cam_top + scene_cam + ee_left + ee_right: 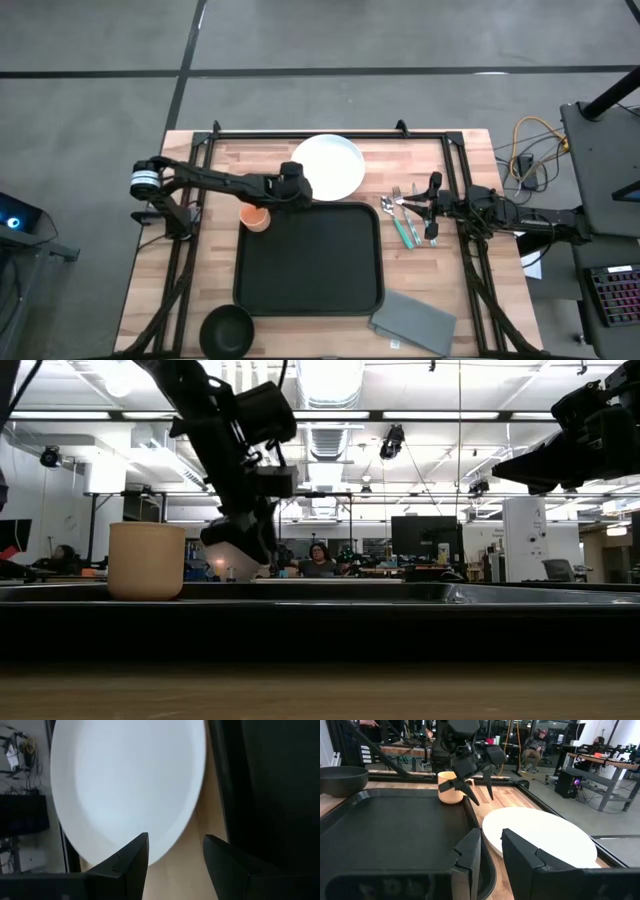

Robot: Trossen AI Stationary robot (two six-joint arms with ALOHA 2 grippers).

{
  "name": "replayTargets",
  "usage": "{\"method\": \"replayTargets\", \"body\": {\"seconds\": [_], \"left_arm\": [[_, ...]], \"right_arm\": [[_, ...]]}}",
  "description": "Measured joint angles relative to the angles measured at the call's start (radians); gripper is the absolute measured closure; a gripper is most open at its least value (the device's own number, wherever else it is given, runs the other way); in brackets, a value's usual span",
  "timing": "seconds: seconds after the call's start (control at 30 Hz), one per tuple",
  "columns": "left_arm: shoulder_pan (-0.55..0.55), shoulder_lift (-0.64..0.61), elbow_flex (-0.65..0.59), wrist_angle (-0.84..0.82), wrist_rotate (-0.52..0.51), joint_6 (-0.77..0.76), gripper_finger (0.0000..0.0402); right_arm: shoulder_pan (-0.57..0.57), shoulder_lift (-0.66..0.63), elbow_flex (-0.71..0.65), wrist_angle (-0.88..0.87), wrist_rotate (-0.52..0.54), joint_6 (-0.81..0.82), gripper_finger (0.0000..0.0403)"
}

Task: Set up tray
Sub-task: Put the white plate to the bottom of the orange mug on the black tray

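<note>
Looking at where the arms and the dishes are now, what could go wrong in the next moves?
1. The left gripper hangs open at the white plate's rim, where the plate meets the tray edge. A thin rim grip may slip or tilt the plate.
2. The orange cup stands at the tray's corner, under the left arm. A sweep might knock it over.
3. The right gripper is above the cutlery and may scatter it.

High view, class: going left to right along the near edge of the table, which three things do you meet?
Black bowl → tray → grey folded napkin.
</note>
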Motion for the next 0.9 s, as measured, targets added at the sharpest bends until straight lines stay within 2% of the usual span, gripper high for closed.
{"method": "replayTargets", "body": {"seconds": [0.37, 0.7, 0.83, 0.9], "left_arm": [[0.028, 0.071, 0.000, 0.036, 0.004, 0.044, 0.0233], [0.075, 0.077, 0.001, 0.093, 0.005, 0.044, 0.0233], [0.075, 0.077, -0.002, 0.092, 0.085, 0.044, 0.0233], [0.074, 0.077, -0.002, 0.090, 0.092, 0.044, 0.0233]], "right_arm": [[0.000, 0.000, 0.000, 0.000, 0.000, 0.000, 0.0335], [0.000, 0.000, 0.000, 0.000, 0.000, 0.000, 0.0335], [0.000, 0.000, 0.000, 0.000, 0.000, 0.000, 0.0335], [0.000, 0.000, 0.000, 0.000, 0.000, 0.000, 0.0335]]}}
